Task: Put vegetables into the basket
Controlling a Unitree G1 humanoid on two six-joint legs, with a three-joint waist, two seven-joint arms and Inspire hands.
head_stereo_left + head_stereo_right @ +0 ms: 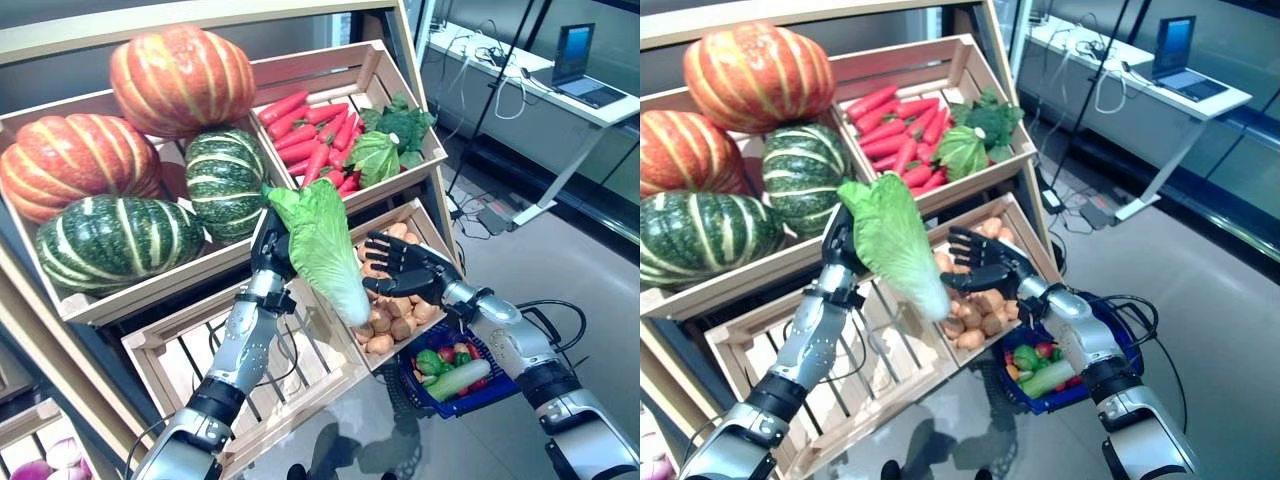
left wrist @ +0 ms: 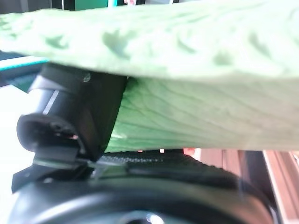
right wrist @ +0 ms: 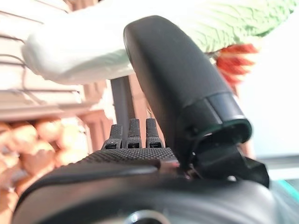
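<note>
My left hand [image 1: 272, 247] is raised before the shelves, its fingers curled round a long leafy green cabbage [image 1: 322, 240] that slants down to a white stem end. The left wrist view shows the thumb [image 2: 70, 126] pressed to the cabbage [image 2: 196, 116]. Just right of the stem end, over the potato crate, is my right hand [image 1: 402, 268], open, fingers spread and straight, holding nothing. In the right wrist view its thumb [image 3: 173, 79] stands in front of the cabbage. A dark blue basket [image 1: 462, 407] hangs under my right forearm, holding a cucumber, green pepper and red pieces.
Wooden shelf crates hold orange and green pumpkins [image 1: 120, 190], carrots [image 1: 315, 135] with leafy greens [image 1: 385, 145], and potatoes [image 1: 395, 320]. A slatted crate [image 1: 200, 370] lies below my left arm. A desk with a laptop [image 1: 575, 60] stands at the far right.
</note>
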